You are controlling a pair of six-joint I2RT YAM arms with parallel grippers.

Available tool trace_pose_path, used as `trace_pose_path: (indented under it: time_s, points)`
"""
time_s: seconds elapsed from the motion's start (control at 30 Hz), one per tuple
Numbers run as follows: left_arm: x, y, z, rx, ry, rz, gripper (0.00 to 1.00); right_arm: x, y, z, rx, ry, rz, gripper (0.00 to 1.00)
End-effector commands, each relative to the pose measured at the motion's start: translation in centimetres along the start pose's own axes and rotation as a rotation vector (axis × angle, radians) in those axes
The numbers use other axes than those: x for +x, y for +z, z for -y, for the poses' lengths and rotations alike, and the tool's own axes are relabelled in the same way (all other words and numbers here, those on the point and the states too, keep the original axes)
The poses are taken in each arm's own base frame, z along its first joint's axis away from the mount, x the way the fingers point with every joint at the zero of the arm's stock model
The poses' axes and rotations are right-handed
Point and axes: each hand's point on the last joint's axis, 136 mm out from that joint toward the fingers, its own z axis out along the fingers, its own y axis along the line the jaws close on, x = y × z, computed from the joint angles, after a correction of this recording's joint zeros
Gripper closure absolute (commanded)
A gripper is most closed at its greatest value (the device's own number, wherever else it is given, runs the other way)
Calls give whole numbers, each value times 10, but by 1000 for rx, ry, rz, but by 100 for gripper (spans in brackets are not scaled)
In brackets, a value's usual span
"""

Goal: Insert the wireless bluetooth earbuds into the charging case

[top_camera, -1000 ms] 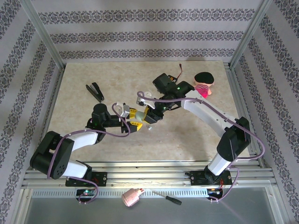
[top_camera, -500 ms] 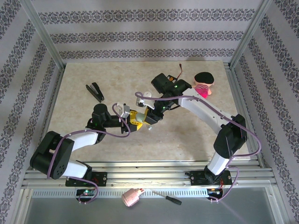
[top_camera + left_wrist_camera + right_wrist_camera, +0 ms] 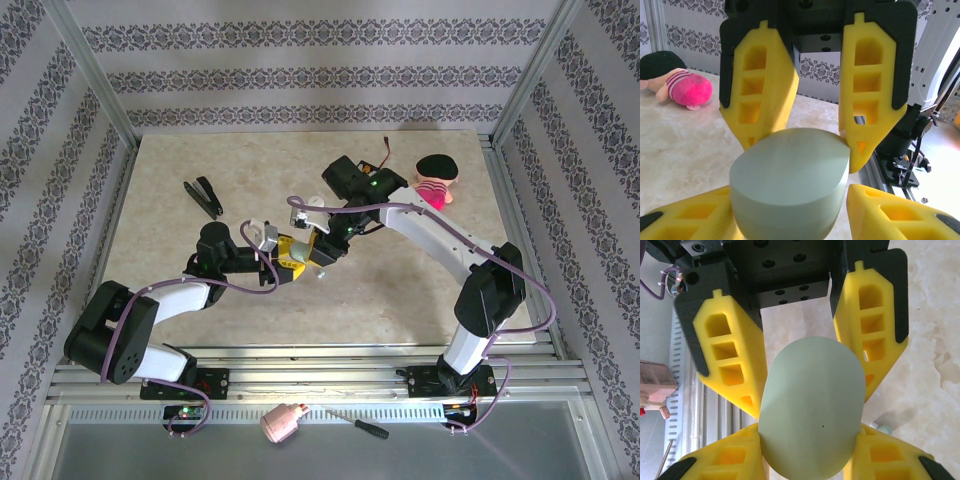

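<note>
The charging case [image 3: 790, 182] is a smooth mint-green oval, held above the table between both grippers. My left gripper [image 3: 790, 205] is part open around its sides, yellow fingers [image 3: 890, 212] not yet pressing it. My right gripper [image 3: 810, 440] is shut on the same case [image 3: 812, 405] from the opposite end. In the top view the two grippers [image 3: 290, 254] [image 3: 320, 243] meet at the table's middle. A tiny pale earbud bit [image 3: 885, 428] lies on the marble just under the case, also seen as a speck [image 3: 320, 273].
A black clip [image 3: 204, 196] lies at the far left. A pink doll with black hair [image 3: 435, 178] lies at the far right, also [image 3: 675, 82]. A pink bottle [image 3: 282, 424] and a screwdriver [image 3: 358, 424] sit on the front rail tray.
The right arm's wrist and elbow have shifted slightly left. The right gripper stays clamped on the case at the same spot, and the left has closed partway around it.
</note>
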Motion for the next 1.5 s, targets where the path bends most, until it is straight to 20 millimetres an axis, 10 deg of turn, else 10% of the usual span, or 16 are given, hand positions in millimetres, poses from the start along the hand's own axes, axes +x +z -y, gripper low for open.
trace_pose_path:
  time_s: [0.0, 1.0, 1.47]
  points:
    - [-16, 4, 10, 57, 64, 34, 45, -8, 1, -5, -21, -44, 14, 83]
    - [-12, 3, 9, 47, 68, 25, 62, -8, -6, -2, 23, -44, 60, 82]
    - [-8, 2, 11, 46, 117, 15, 74, -17, -18, 23, 113, 69, 165, 49]
